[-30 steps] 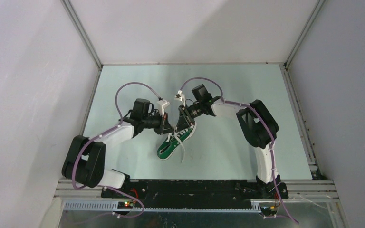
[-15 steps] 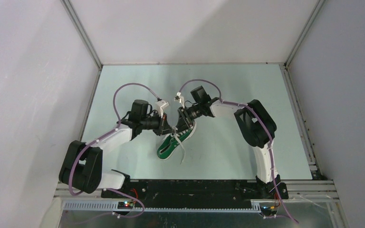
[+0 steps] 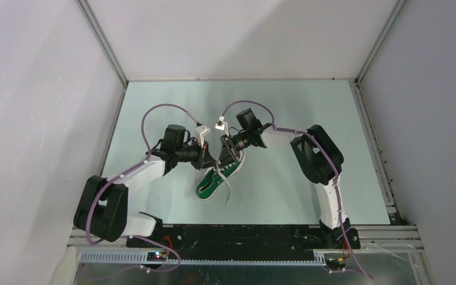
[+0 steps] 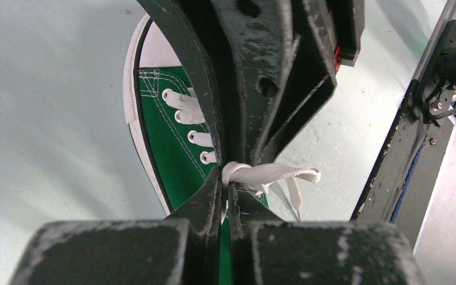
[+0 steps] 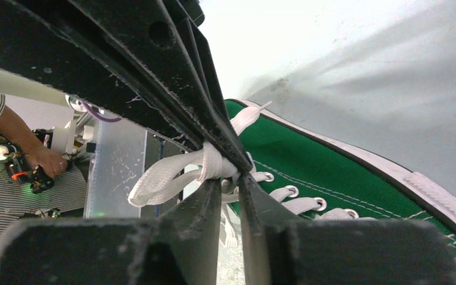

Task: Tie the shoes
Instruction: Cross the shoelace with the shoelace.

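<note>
Centrally on the table sits the green sneaker — open surface all around. Left gripper and right gripper meet above it, the left pinching white lace, the right still closing at it.

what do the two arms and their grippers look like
The left arm and right arm share white shells, bulky black joints and a looping lilac cable. The left gripper and right gripper are black, with scuffed, wedge-shaped fingers.

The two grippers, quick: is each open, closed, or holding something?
Left gripper: closed, pinching the white lace.
Right gripper: tips nearly together at that lace; a grip cannot be told.
</note>
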Available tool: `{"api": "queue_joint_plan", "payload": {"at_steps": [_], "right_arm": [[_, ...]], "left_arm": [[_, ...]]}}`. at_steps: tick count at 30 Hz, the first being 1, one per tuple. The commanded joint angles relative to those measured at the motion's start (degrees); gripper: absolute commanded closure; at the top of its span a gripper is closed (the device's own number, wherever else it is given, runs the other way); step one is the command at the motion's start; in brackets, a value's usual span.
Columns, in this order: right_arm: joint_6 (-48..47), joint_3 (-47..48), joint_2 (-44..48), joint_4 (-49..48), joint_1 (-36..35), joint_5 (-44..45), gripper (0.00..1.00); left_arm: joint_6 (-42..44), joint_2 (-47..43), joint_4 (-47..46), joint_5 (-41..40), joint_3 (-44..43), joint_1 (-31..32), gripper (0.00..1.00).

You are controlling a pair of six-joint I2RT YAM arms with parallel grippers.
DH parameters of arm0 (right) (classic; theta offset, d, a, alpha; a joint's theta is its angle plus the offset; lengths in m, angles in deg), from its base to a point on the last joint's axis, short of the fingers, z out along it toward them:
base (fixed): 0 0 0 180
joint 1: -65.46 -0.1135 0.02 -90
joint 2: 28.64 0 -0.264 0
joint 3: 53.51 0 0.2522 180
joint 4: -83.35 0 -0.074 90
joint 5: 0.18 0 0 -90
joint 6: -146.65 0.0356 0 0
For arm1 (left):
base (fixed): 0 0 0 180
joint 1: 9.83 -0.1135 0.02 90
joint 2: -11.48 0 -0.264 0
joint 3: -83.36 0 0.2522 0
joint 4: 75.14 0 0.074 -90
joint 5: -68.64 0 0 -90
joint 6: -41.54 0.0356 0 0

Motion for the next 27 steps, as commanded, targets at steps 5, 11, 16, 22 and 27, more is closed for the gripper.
{"api": "queue_joint_plan", "payload": {"at_steps": [5, 11, 16, 22, 27], "right_arm": [[3.15, 1.11, -0.94, -4.29, -0.62, -0.79, 0.98], [3.13, 1.1, 1.1, -2.14, -0.34, 1.93, 1.0], [3.72, 0.78, 2.71, -0.99, -0.24, 3.63, 1.0], [3.84, 0.64, 3.17, -0.48, -0.31, 4.82, 1.0], [3.93, 0.62, 2.92, -0.15, -0.19, 5.32, 1.0]], "left_arm": [[-1.17, -1.23, -1.85, 1.83, 0.74, 0.47, 0.95], [-1.28, -2.88, -1.05, 1.14, 0.83, 0.32, 0.6], [-3.44, -6.94, -3.36, -0.98, 1.1, 0.33, 0.37], [0.21, -5.59, -5.19, 1.02, -2.1, 1.57, 0.33], [12.23, -5.03, 5.13, 0.95, -6.72, 2.53, 0.32]]}}
